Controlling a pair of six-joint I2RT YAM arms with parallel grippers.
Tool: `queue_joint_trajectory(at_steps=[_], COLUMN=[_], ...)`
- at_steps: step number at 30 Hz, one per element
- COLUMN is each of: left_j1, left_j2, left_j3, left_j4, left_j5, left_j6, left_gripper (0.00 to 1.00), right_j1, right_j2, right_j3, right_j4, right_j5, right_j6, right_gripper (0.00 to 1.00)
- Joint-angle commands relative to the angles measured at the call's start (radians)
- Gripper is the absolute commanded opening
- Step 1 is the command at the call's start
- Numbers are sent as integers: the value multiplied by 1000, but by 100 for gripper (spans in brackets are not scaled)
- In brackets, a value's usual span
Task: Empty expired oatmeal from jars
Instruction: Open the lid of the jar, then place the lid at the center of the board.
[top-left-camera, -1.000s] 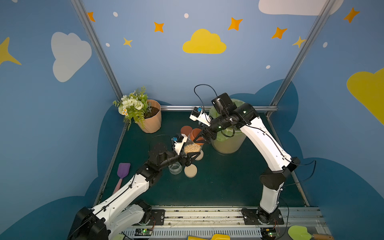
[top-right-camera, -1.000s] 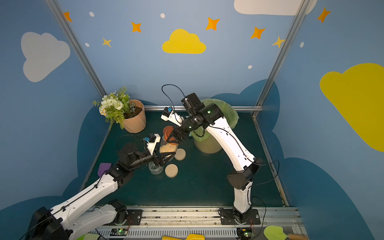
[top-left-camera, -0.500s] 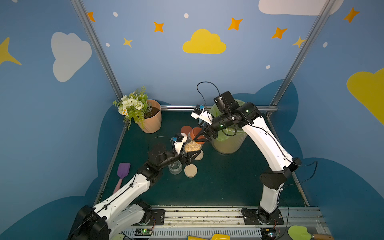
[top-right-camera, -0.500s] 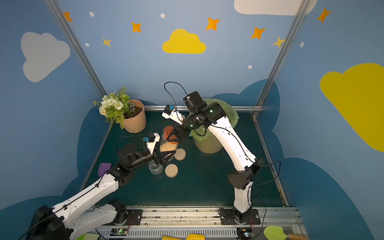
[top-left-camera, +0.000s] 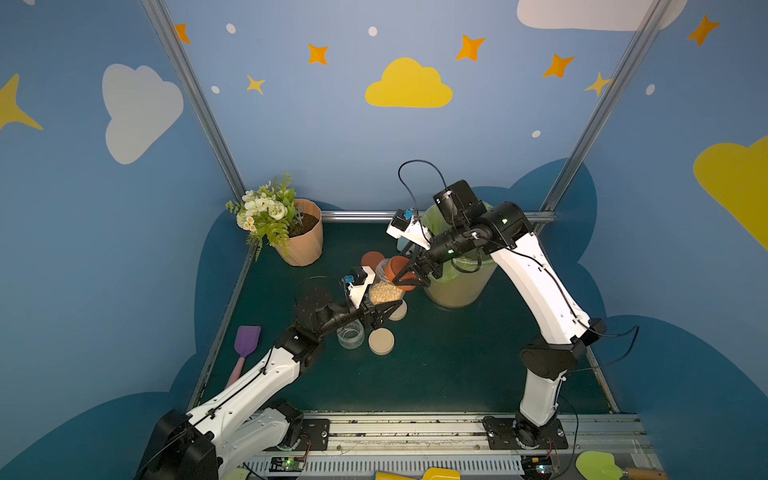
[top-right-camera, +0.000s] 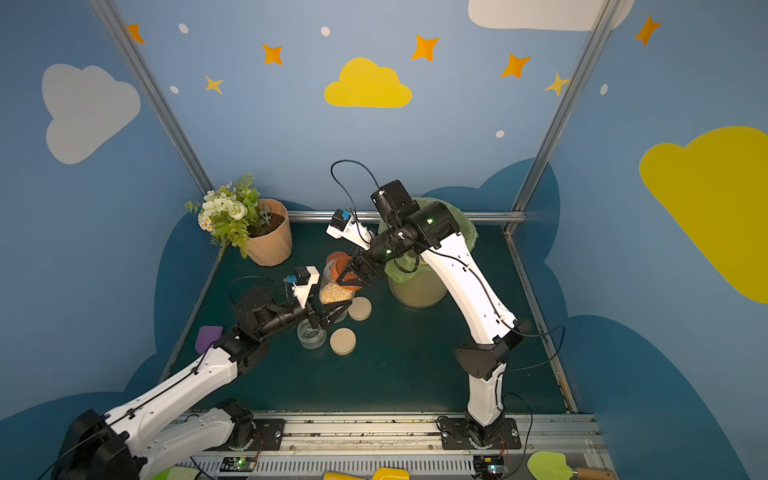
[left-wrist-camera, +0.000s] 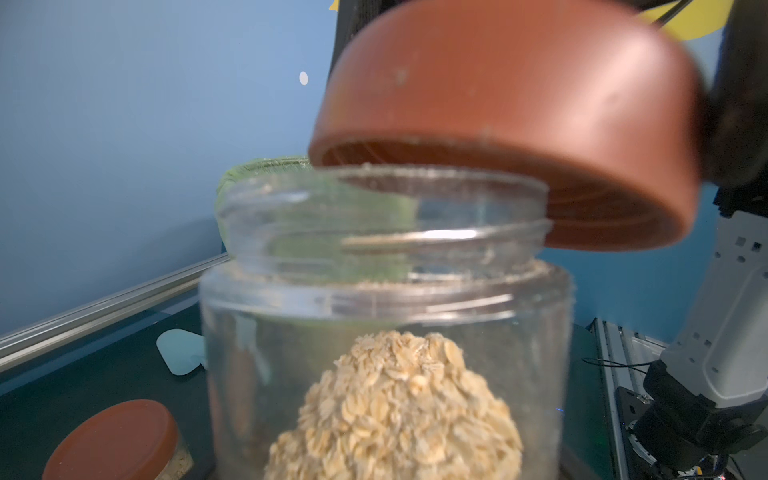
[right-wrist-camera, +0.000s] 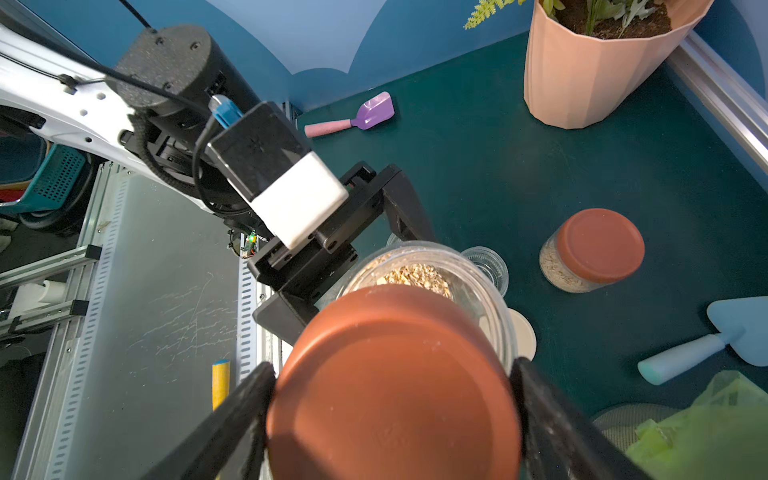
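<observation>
Two beige lids (top-left-camera: 381, 340) lie loose on the table (top-left-camera: 436, 374) nearest the rail, and an empty jar (top-left-camera: 350, 333) is seen just beside them. Just beyond, the left gripper (top-left-camera: 384, 308) is clamped low on a jar (left-wrist-camera: 382, 332), which is held upright and clear of the table; oatmeal (left-wrist-camera: 395, 407) is heaped in its lower part. The red lid (right-wrist-camera: 395, 382) is pinched in the right gripper (top-right-camera: 353, 276) and held tilted just above the jar's open mouth; whether one edge touches the rim cannot be told. Farther back a closed jar (right-wrist-camera: 590, 253) of oatmeal is seen standing, and the bin (top-left-camera: 457, 291) is set beyond, on the right arm's side. The uncapping of this jar is judged all but done. Next, the lid is to be drawn fully clear and set down, since the right arm lies between jar and bin. The jar is then to be carried level over the liner and tipped, its mouth kept inside the rim so that no flakes are spilled
</observation>
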Motion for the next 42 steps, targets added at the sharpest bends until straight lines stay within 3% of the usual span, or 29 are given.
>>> queue_joint_trajectory(at_steps=[1, 5, 14, 24, 30, 42], left_j1=[2, 0, 3, 3, 1, 0], left_j2=[-25, -51, -114, -258, -330, -363], left_j3=[19, 12, -19, -126, -173, -200], left_j4=[107, 78, 27, -36, -83, -111], left_j5=[5, -25, -76, -160, -191, -204], left_j6=[27, 46, 47, 8, -5, -12], left_gripper=[3, 3, 3, 3, 3, 3], right_j1=[-7, -27, -71, -46, 3, 60], right_j2=[-43, -115, -308, -517, -481, -297], right_j3=[2, -89, -453, -1103, -1293, -1442], right_j4=[-14, 71, 270, 617, 737, 946], right_j5=[33, 53, 38, 213, 346, 569], right_j6=[7, 33, 142, 342, 408, 485], right_gripper=[65, 65, 65, 69, 69, 69])
